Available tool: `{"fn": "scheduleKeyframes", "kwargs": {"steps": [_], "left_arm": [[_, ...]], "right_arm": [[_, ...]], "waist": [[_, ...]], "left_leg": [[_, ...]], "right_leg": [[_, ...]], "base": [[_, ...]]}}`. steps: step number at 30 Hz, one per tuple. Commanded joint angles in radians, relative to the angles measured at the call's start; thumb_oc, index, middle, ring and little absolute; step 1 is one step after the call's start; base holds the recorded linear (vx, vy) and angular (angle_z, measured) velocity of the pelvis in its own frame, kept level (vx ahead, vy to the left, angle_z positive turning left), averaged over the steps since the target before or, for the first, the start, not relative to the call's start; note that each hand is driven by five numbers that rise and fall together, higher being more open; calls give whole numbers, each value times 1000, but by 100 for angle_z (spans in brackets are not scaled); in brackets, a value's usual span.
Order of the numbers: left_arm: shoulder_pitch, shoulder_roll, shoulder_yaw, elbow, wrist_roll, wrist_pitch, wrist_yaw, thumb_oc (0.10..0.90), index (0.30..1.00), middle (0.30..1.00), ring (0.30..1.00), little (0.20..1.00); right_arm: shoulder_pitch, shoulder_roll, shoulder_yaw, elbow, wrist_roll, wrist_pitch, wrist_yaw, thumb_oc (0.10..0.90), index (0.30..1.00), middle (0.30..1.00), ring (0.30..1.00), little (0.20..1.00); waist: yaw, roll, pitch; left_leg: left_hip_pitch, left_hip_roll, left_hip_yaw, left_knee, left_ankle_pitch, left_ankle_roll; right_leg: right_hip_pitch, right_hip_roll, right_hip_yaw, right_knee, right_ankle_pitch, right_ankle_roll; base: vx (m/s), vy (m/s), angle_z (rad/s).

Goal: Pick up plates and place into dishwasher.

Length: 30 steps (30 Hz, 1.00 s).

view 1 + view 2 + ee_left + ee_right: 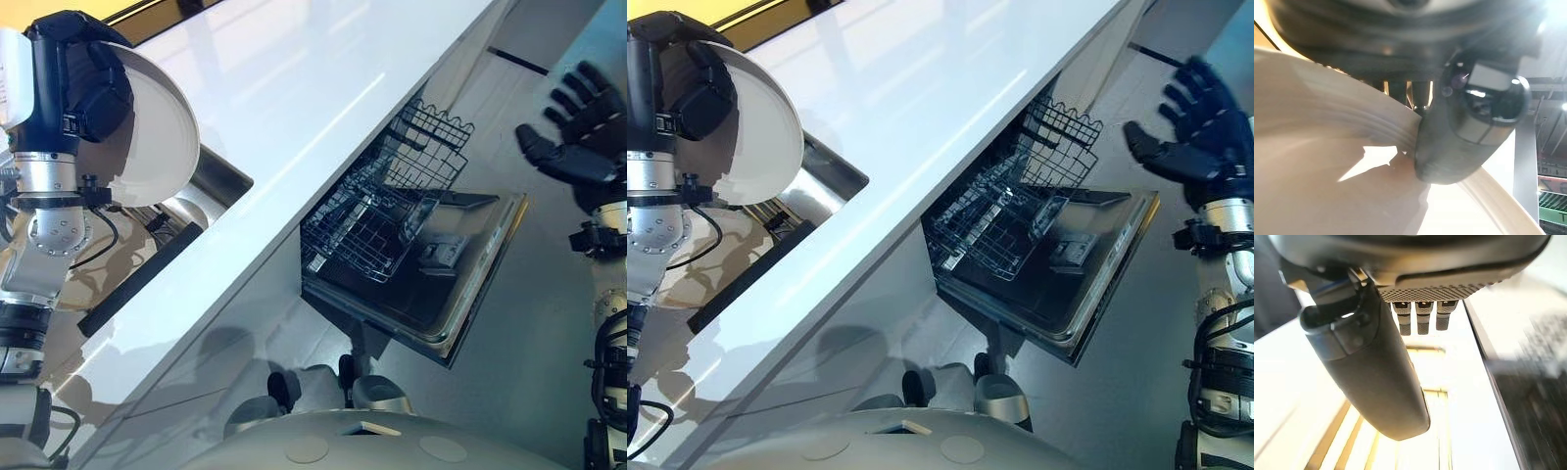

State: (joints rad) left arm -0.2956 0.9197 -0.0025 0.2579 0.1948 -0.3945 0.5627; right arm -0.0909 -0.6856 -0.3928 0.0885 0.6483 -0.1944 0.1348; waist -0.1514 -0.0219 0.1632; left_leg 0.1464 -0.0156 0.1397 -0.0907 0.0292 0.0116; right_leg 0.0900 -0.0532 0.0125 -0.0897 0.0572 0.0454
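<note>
Plate (147, 127), white and round, is held up at the far left of the left eye view, tilted on edge above the sink (211, 181) set into the white worktop (323, 88). The left hand (83, 83) is curled round its rim, with the silver forearm rising straight up from below. Under the worktop edge the dishwasher (431, 294) stands with its door dropped flat, and a dark wire rack (377, 220) is pulled out over it. The right hand (578, 122) hangs in the air at the far right, beyond the door, fingers spread and relaxed, holding nothing.

From the right eye view the same layout shows: the plate (749, 132) in the left hand (686, 88) over the sink, the right hand (1195, 122) raised with its fingers apart, well apart from the rack (1004, 220).

At the left wrist, the dark thumb (1469, 132) presses down on the pale plate (1327, 171) surface, clamping it.

At the right wrist, the thumb (1371, 367) juts forward and the fingertips (1420, 318) stand in a straight row, touching nothing.
</note>
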Motion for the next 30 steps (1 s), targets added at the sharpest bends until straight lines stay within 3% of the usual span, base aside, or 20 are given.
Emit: {"fn": "scheduleKeyframes", "kwargs": {"steps": [1,6,13,20,30], "left_arm": [[-196,-27,65,-16,-9,-23,95,100,300,300,300,200],[-236,-77,22,-41,6,-22,118,100,300,300,300,200],[-331,-169,-99,-66,93,19,243,100,300,300,300,200],[-402,-230,-223,-46,133,73,295,100,300,300,300,200],[-425,-287,-302,0,121,90,290,100,300,300,300,200]], "right_arm": [[-92,-30,3,-176,72,-86,115,800,900,900,900,900],[-190,37,165,-266,149,39,169,800,900,900,900,900],[-353,175,394,-351,175,143,8,800,900,900,900,900],[-435,276,524,-333,130,132,-155,800,900,900,900,900],[-474,366,617,-252,196,187,-214,800,900,900,900,900]], "waist": [[3,54,-101],[25,51,-109],[60,54,-120],[79,56,-128],[93,55,-136]], "left_leg": [[7,-43,-11,6,-125,44],[1,-44,-21,13,-115,38],[5,-46,-50,14,-110,30],[8,-44,-66,10,-104,24],[11,-40,-73,9,-98,18]], "right_leg": [[-43,72,-36,139,-169,25],[-40,71,-50,136,-160,15],[-17,68,-73,122,-161,8],[1,68,-89,107,-157,5],[15,69,-93,91,-152,4]], "base": [[26,-22,-12],[-19,-47,-4],[15,-35,11],[7,-24,13],[2,-1,0]]}}
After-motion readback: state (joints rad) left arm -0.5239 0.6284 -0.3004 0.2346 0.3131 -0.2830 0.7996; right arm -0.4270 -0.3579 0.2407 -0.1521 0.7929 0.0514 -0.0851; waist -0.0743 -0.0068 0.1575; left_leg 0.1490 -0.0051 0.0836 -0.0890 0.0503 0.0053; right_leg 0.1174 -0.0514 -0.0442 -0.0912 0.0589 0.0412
